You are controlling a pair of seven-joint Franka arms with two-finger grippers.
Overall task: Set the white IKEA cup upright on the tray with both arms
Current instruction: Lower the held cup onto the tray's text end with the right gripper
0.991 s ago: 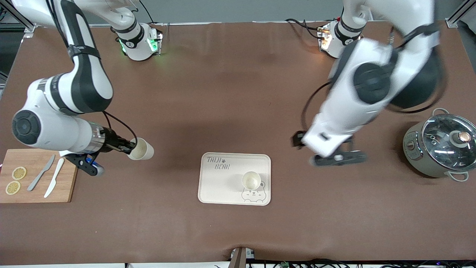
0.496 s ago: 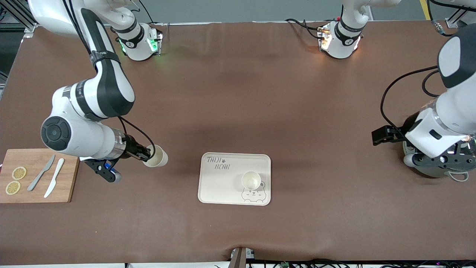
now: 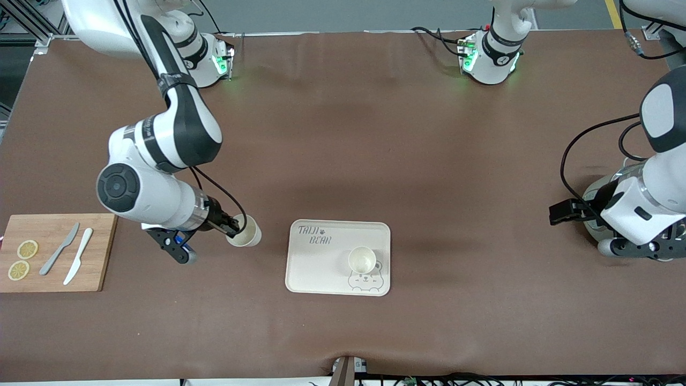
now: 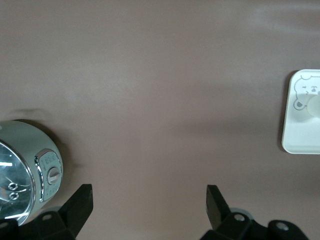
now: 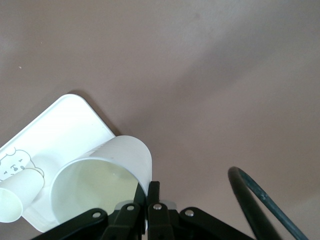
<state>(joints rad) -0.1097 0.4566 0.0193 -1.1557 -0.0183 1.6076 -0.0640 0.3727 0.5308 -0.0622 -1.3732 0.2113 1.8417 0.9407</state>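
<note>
Front view: cup (image 3: 245,235) tilted (mouth away from tray (image 3: 321,268)).

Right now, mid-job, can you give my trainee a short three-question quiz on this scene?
1. True or false: the right pincer is shut on the rim of a white cup.
2. Where does the second cup stand?
A. on the cutting board
B. on the tray, by the bear drawing
C. beside the pot
3. Fill in: the left pincer hangs open over the bare table, next to the ____.

Key
1. True. The right wrist view shows the fingers pinching the rim.
2. B
3. Pot. It is the lidded cooking pot at the left arm's end of the table.
</note>
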